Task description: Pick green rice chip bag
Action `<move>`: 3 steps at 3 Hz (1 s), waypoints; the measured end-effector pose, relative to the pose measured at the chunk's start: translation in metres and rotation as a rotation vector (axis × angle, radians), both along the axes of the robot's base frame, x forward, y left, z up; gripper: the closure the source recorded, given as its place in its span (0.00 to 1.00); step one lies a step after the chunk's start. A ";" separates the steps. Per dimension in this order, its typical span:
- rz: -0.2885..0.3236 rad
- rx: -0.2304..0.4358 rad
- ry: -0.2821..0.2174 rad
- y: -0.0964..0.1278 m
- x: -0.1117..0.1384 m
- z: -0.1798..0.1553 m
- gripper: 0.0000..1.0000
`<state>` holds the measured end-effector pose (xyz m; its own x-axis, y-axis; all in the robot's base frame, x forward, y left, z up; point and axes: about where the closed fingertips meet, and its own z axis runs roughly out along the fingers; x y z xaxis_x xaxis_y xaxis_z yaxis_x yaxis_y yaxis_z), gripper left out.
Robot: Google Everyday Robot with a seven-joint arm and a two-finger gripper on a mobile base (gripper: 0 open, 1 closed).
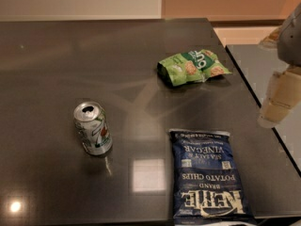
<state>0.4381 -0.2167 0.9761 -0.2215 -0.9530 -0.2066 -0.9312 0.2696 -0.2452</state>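
Kettle bag (209, 175) nearest, green bag (193, 67) left of tool (275, 108).

On the dark table (56, 55) the green rice chip bag (193, 67) lies beyond the blue Kettle bag (207, 173), a can (92, 127) stands at the left, and the gripper (274, 109) hangs by the right edge, apart from both bags.

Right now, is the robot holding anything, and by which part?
Nothing is held. The gripper hangs at the table's right edge, well apart from the green bag, which lies on the table with nothing touching it.
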 end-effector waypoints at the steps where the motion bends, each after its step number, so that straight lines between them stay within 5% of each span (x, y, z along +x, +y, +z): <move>1: 0.001 0.002 -0.003 0.000 0.002 0.000 0.00; 3: 0.015 0.000 -0.001 0.001 0.024 -0.007 0.00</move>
